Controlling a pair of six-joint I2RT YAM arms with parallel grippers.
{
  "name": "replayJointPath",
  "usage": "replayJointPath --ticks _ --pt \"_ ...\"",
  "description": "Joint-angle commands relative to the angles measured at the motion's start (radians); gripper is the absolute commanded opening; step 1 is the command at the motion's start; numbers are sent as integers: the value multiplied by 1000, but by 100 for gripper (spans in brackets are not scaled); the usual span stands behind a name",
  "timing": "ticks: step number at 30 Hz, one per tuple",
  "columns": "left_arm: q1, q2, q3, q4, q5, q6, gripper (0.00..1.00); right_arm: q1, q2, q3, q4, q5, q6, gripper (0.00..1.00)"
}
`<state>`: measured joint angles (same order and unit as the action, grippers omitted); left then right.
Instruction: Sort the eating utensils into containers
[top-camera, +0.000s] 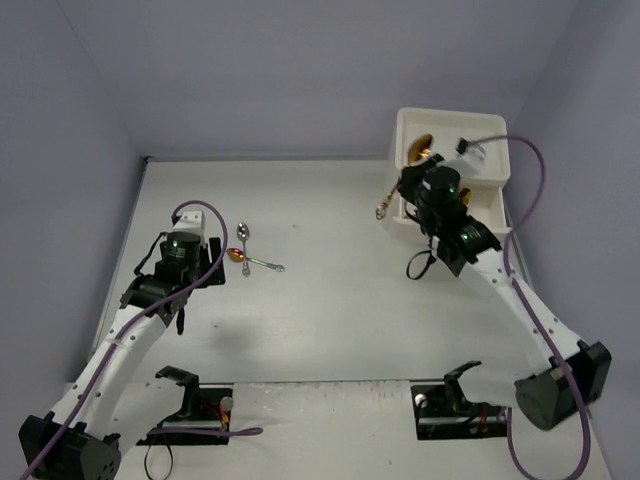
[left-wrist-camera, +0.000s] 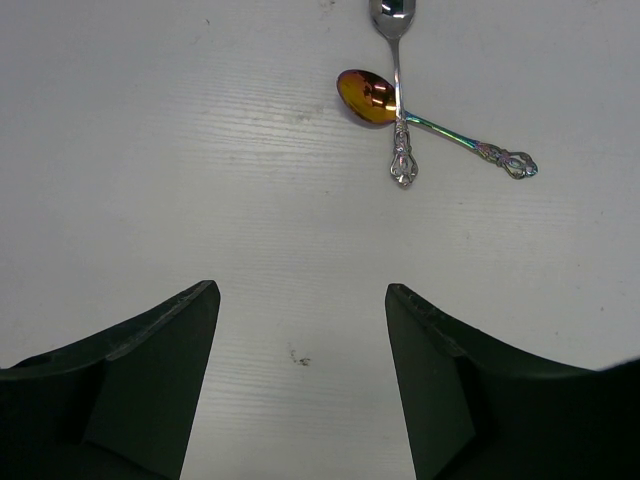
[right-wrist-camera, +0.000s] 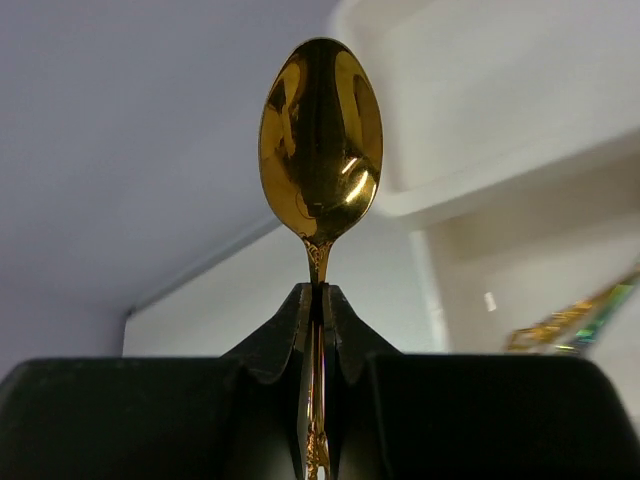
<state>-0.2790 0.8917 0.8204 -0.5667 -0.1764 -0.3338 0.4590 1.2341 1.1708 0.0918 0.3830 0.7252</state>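
My right gripper is shut on the neck of a gold spoon, whose bowl stands upright above the fingertips. In the top view that gripper hangs at the left front of the cream-white cabinet, and the gold spoon slants down from it. On the table lie a silver spoon and a spoon with an orange bowl and rainbow handle, crossed over each other. My left gripper hovers open just short of them, with nothing between its fingers. The same pair shows in the top view, silver spoon over orange-bowled spoon.
The cabinet fills the right of the right wrist view, and a rainbow utensil lies in one of its drawers. Grey walls close the table at the back and sides. Two black stands sit by the near edge.
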Motion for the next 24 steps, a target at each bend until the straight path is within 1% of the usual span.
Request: replayJointPath --ticks 1,6,13,16,17,20,22,24 --pt "9 -7 20 37 11 -7 64 -116 -116 -98 22 174 247 0" --pt "10 -2 22 39 15 -7 64 -248 -145 -150 22 173 370 0" --pt "11 -4 20 36 9 -7 64 -320 -57 -152 23 150 471 0" --pt "11 -4 20 36 9 -7 64 -322 -33 -126 23 124 457 16" --pt "11 -4 19 35 8 -8 64 -322 -24 -111 23 105 433 28" --pt "11 1 20 34 13 -15 64 -324 -25 -87 23 67 353 44" --pt "9 12 26 33 26 -30 64 -324 -36 -65 23 47 299 49" --pt "10 29 36 33 32 -44 64 -323 -47 -49 22 -2 223 53"
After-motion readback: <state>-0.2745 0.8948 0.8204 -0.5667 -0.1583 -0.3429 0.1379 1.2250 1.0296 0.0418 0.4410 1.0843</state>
